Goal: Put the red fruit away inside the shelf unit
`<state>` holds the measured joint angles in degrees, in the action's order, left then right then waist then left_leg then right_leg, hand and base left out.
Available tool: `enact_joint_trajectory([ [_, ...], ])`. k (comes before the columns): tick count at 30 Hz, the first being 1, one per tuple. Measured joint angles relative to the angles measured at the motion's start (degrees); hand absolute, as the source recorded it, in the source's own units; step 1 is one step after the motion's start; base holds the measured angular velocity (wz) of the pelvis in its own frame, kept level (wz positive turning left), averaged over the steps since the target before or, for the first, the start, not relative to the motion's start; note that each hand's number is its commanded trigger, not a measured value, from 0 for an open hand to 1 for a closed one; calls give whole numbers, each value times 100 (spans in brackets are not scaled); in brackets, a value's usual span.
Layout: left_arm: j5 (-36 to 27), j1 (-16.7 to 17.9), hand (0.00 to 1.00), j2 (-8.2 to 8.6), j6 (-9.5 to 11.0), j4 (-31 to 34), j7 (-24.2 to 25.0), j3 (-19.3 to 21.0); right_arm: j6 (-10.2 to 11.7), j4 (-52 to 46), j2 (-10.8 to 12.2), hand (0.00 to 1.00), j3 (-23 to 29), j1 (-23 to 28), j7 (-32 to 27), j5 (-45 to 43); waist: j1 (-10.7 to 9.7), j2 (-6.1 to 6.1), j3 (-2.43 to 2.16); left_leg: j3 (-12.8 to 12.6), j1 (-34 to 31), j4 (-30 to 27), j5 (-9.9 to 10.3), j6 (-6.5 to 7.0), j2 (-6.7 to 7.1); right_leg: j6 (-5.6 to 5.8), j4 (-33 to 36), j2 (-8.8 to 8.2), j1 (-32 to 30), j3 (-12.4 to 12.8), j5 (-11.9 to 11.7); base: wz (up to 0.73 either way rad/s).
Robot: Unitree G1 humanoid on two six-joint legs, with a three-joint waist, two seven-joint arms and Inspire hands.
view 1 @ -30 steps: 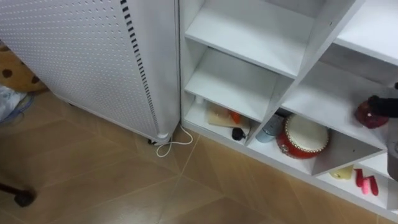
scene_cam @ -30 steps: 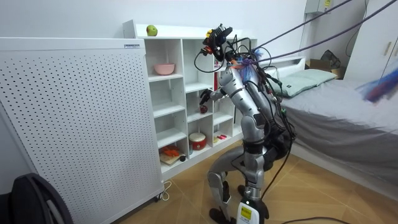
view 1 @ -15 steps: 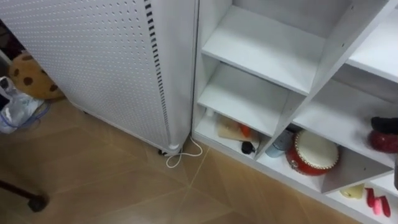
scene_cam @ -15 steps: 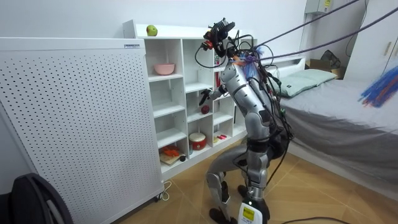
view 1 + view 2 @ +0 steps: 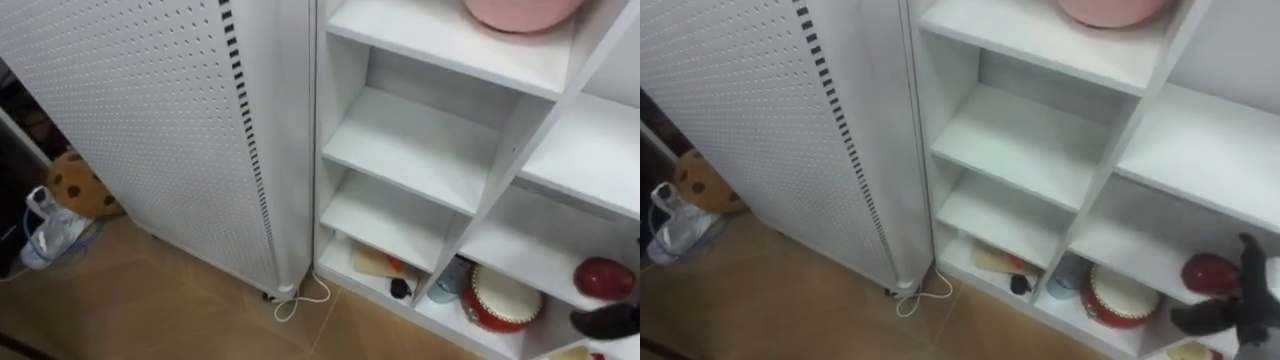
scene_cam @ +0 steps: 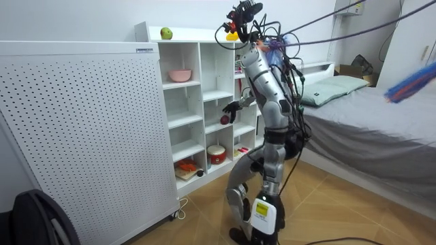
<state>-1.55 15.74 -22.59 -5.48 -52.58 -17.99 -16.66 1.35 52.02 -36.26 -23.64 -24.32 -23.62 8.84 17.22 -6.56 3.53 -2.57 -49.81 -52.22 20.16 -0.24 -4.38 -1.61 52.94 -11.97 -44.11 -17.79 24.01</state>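
A red fruit (image 5: 603, 277) lies on a middle shelf of the white closet (image 5: 425, 150), one compartment above a red and white drum (image 5: 497, 298). My right hand (image 5: 1230, 312) hangs just below and in front of the fruit, open, fingers spread, not touching it. A pink bowl (image 5: 520, 10) stands on a higher shelf. On the closet's top sits a green apple (image 6: 165, 33). In the room view I stand upright facing the closet, right hand (image 6: 232, 107) held out before the fruit's shelf.
A white perforated panel (image 5: 130, 120) stands against the closet's left side, with a white cable (image 5: 300, 300) on the floor at its foot. A plastic bag (image 5: 45, 230) and a brown cushion (image 5: 80, 185) lie farther left. A bed (image 6: 368, 116) is behind me.
My right hand has come off the red fruit, which stays on the shelf, and now hangs below it. I have straightened up and the eye views have lifted to higher shelves.
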Motion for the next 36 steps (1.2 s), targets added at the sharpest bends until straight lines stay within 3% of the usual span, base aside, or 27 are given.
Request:
enact_joint_trajectory([
  [2,8,-6,0,16,71,-112,1,-33,48,44,221,0,-6,396,137,-98,-34,13,-13,-23,319,226,-9,-14,-2,34,-233,46,306,4,-26,-2],
  [4,-4,-3,0,143,101,-229,-3,-30,32,183,650,0,21,948,357,-419,-136,87,-122,-11,701,611,-71,-34,2,95,-691,136,741,-81,-120,7],
  [5,-4,3,0,184,115,-247,-3,-31,18,181,759,0,21,1098,420,-510,-160,100,-146,-12,784,718,-99,-35,8,102,-802,148,831,-101,-156,0],
  [7,87,3,0,351,243,-345,-5,-18,34,234,1148,0,23,1629,676,-761,-286,166,-180,-36,1186,1109,-173,-55,25,138,-1228,214,1223,-125,-268,-2],
  [10,309,7,0,554,378,-477,-5,12,55,445,1553,0,33,2131,893,-925,-455,261,-217,-34,1737,1581,-255,-75,86,203,-1693,252,1779,-187,-351,6],
  [13,448,78,0,672,503,-472,-6,12,83,548,1777,0,33,2464,1014,-899,-487,358,-237,-31,2161,1891,-286,-96,76,233,-2126,333,2253,-264,-451,3],
  [15,538,232,0,843,554,-475,-65,115,198,557,1945,0,90,2825,1063,-907,-605,400,-269,-57,2632,2275,-345,-92,118,306,-2548,380,2729,-286,-545,5],
  [16,620,288,0,884,552,-472,-76,157,217,559,1999,0,134,2871,1069,-909,-618,405,-273,-71,2753,2380,-367,-90,132,323,-2654,387,2845,-288,-567,0],
  [18,900,450,0,1047,555,-465,-194,336,288,553,2192,0,325,3128,1110,-859,-750,361,-327,-122,3223,2785,-464,-89,201,384,-3033,397,3256,-291,-650,0],
  [24,1412,697,0,1135,559,-277,-276,712,413,657,2395,0,969,3480,1226,-663,-1138,322,-336,-238,4242,3374,-522,-85,293,511,-3626,430,4218,-263,-754,-3],
  [26,1516,579,0,1163,553,-361,-252,966,415,750,2446,0,1159,3491,1269,-662,-1239,335,-336,-299,4446,3504,-524,-86,294,524,-3750,456,4382,-154,-781,-17],
  [27,1518,323,0,1161,523,-488,-194,1074,425,822,2443,0,1247,3497,1304,-661,-1333,354,-335,-339,4536,3518,-524,-86,280,526,-3913,510,4523,-62,-860,-7],
  [30,1521,0,0,1098,473,-470,-30,1448,428,941,2418,0,1739,3573,1394,-781,-1605,416,-331,-378,4777,3671,-525,-85,299,548,-4129,554,4746,175,-928,-10],
  [36,1600,-117,0,1146,503,-388,130,1723,201,1102,2434,0,2310,3931,1388,-1244,-1715,506,-358,-723,5382,4065,-528,-85,287,571,-4137,590,4909,671,-949,-50],
])
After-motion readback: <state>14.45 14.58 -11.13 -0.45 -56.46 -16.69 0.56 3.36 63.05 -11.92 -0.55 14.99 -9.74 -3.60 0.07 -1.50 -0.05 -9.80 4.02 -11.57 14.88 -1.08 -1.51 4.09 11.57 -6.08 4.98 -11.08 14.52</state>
